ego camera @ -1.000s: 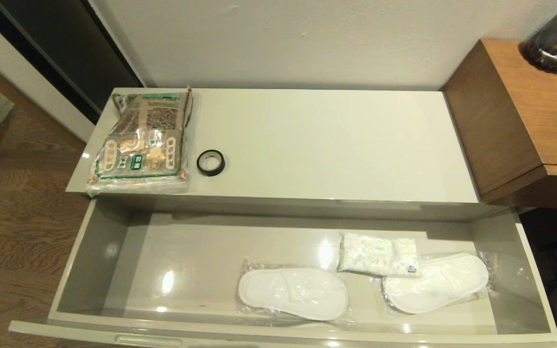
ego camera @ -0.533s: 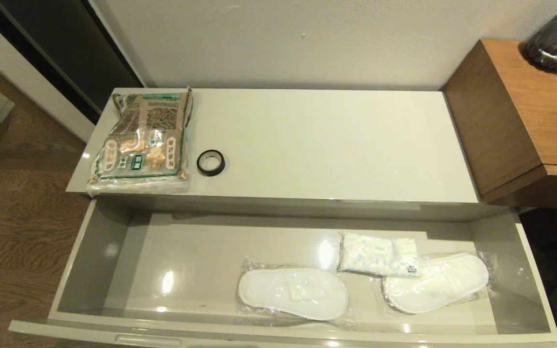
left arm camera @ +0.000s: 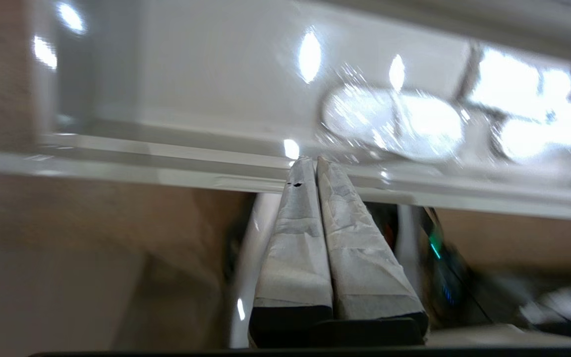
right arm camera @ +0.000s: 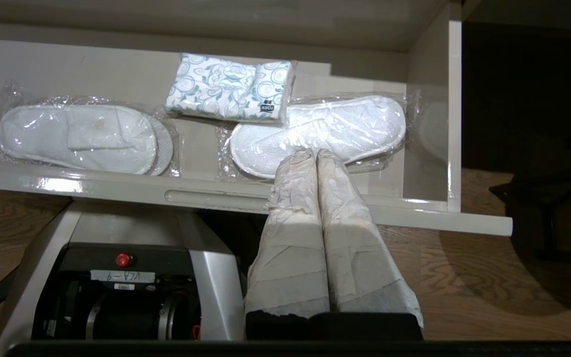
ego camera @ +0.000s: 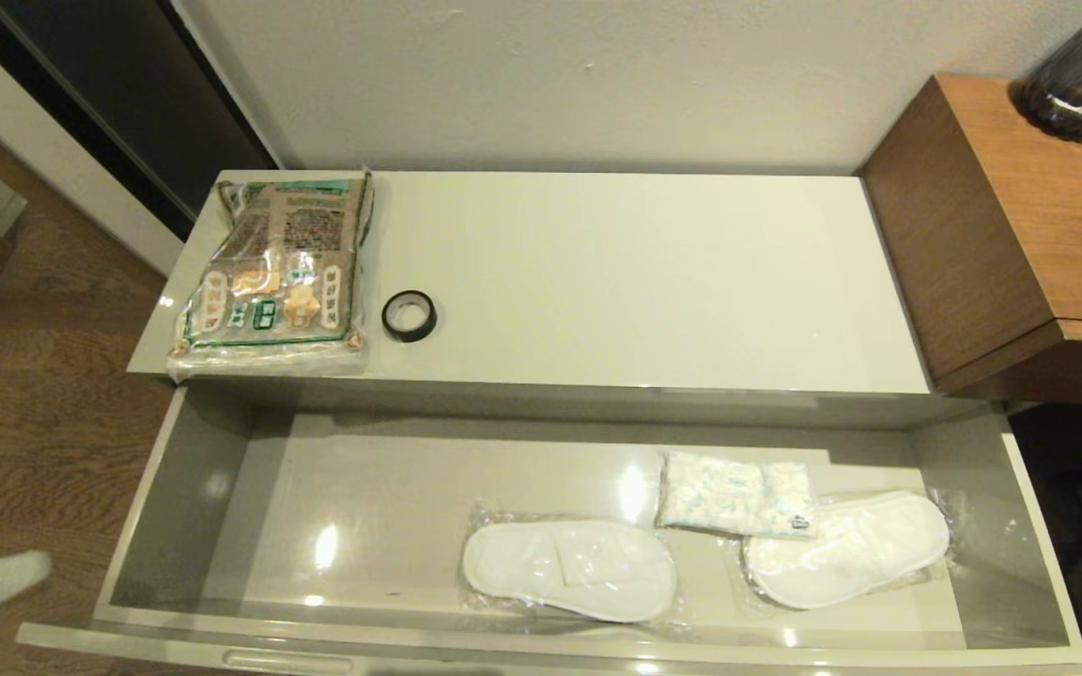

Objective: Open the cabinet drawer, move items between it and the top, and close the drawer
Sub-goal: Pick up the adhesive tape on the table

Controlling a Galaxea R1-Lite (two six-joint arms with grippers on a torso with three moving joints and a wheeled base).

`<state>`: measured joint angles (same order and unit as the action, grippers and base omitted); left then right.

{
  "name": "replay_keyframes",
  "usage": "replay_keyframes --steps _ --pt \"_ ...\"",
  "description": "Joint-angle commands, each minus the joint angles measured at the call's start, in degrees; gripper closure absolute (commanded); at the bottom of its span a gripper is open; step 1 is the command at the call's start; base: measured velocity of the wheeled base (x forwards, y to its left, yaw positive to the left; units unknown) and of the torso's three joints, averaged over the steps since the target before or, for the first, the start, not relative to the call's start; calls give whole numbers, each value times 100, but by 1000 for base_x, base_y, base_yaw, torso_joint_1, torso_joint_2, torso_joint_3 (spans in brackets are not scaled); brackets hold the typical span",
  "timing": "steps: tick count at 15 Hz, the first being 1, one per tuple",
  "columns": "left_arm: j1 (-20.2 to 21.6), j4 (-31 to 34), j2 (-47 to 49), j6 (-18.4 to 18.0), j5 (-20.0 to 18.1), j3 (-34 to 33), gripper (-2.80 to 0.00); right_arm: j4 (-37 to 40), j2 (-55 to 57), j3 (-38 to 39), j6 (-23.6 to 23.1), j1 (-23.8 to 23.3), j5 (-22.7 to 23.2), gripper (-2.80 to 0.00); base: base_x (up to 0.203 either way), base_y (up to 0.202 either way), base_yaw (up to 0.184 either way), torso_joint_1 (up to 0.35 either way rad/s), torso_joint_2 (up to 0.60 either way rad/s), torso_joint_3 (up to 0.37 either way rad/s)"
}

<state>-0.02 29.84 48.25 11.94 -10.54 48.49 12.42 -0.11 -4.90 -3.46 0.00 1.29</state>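
Observation:
The cabinet drawer (ego camera: 184,488) stands pulled fully open. In it, toward the right, lies the white soft pack (ego camera: 736,495) with a blue-green pattern (right arm camera: 231,88). On the top (ego camera: 635,272), the brown-and-green packet (ego camera: 273,272) lies at the left end and the small black tape roll (ego camera: 409,316) just right of it. My left gripper (ego camera: 34,566) shows at the lower left, outside the drawer's left front corner, shut and empty (left arm camera: 315,161). My right gripper (right arm camera: 314,153) hangs shut and empty in front of the drawer front (right arm camera: 117,186), out of the head view.
Two pairs of white slippers in clear plastic (ego camera: 569,568) (ego camera: 846,547) lie in the drawer's middle and right; the pack overlaps the right one. A taller brown wooden unit (ego camera: 1020,235) with a dark vase (ego camera: 1081,80) stands right. Wood floor (ego camera: 24,422) lies left.
My left gripper has come into the head view at the lower left corner. The drawer and all items have stayed where they were.

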Motion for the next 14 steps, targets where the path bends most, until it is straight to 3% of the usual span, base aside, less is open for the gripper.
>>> replay_keyframes --steps 1,4,7,14 --pt "-22 116 1747 -61 -398 850 0 9 11 -9 1 0 3 0 0 0 0 0 0 0" --pt "-153 -653 3352 -315 -559 1369 0 6 11 -2 3 0 3 0 0 0 0 0 0 0" --pt "-554 -1363 4515 -481 -530 1979 0 15 11 -7 3 0 3 0 0 0 0 0 0 0" --pt "-1292 -2002 5591 -529 618 3694 0 15 11 -2 3 0 3 0 0 0 0 0 0 0"
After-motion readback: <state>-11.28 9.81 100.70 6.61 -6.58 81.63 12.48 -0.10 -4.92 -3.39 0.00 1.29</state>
